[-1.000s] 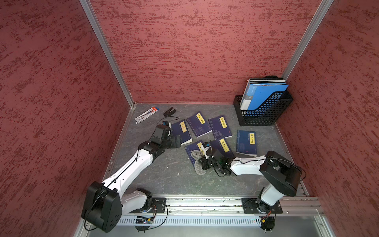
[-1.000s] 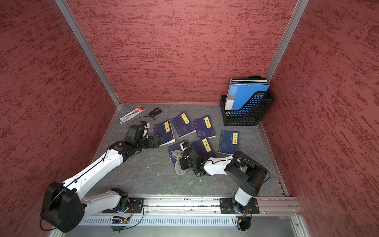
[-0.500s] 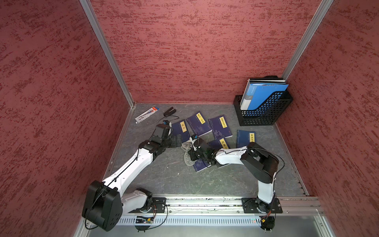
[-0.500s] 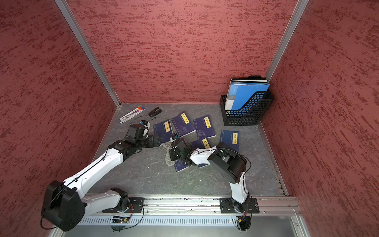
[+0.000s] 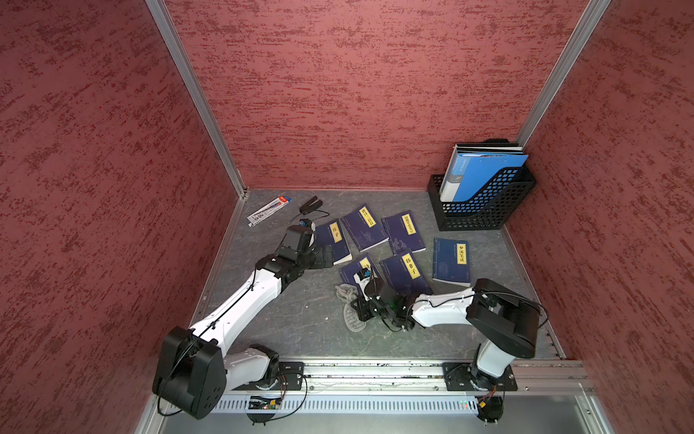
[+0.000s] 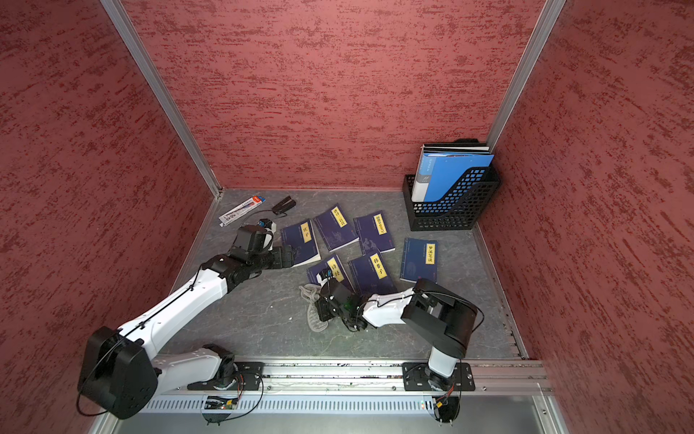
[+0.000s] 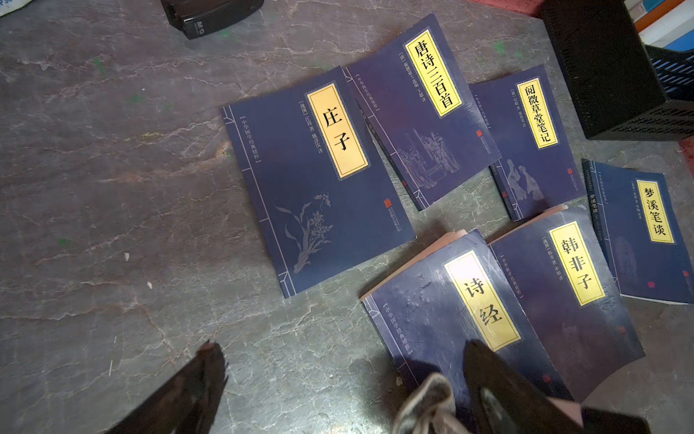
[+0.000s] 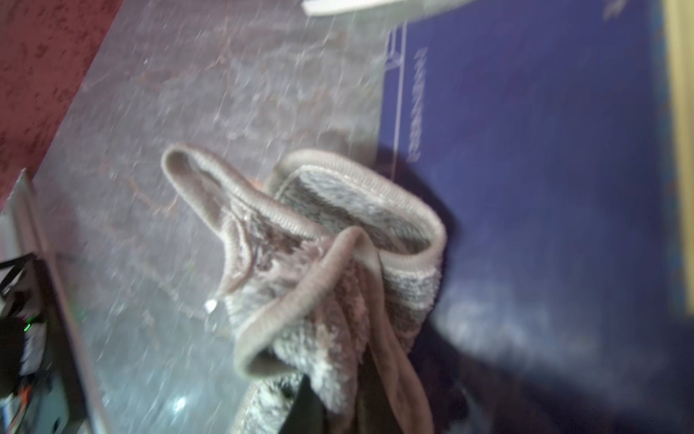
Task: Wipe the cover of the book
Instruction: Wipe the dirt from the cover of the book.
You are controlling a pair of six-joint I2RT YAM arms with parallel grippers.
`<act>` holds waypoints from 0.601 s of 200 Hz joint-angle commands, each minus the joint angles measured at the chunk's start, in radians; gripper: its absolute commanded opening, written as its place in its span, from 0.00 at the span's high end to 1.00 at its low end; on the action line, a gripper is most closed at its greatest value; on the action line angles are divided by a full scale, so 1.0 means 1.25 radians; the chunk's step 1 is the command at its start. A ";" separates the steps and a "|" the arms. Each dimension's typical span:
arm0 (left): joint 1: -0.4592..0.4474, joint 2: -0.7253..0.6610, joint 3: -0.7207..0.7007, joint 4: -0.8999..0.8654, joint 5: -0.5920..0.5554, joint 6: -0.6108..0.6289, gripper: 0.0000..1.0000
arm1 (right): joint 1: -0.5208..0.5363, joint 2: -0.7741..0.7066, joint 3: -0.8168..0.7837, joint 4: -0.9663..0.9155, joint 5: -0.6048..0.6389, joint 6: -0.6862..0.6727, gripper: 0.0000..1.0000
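The book (image 5: 356,267) (image 6: 326,267) is dark blue with a yellow title label and lies flat in the middle of the table; in the left wrist view it (image 7: 443,323) is close under the camera. A crumpled grey cloth (image 5: 350,305) (image 6: 312,309) (image 8: 319,263) lies at the book's near corner, partly on the cover and partly on the table. My right gripper (image 5: 365,307) (image 6: 325,305) (image 8: 330,406) is shut on the cloth. My left gripper (image 5: 325,259) (image 6: 287,257) (image 7: 341,349) is open and holds nothing. Its fingers (image 7: 488,375) are high above the table, to the left of the book and the cloth (image 7: 428,406).
Several more blue books lie around, the nearest (image 5: 334,240) (image 7: 319,180) by my left gripper. A black mesh file rack (image 5: 484,210) with blue folders stands at the back right. A pen box (image 5: 268,210) and a black stapler (image 5: 311,204) lie at the back left. Red walls close three sides.
My right gripper swept the cloth away across the book's cover, then drew it back to the near corner. The left arm has stayed where it was.
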State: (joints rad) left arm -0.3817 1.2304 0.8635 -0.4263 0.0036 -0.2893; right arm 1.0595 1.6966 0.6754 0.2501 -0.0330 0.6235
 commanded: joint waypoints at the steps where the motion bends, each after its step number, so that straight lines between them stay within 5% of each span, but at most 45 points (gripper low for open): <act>1: 0.000 0.012 0.025 0.013 0.016 0.018 0.00 | 0.015 0.000 -0.091 -0.176 -0.009 0.079 0.90; 47: 0.000 0.031 0.027 0.015 0.021 0.014 0.00 | -0.014 -0.034 -0.115 -0.161 0.031 0.078 0.90; 120: 0.000 0.000 0.011 -0.001 0.009 0.010 0.00 | -0.165 0.126 0.065 -0.096 -0.004 -0.038 0.90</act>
State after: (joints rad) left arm -0.3817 1.2594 0.8772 -0.4278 0.0216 -0.2806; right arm 0.9131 1.7554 0.7280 0.2840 -0.0650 0.6491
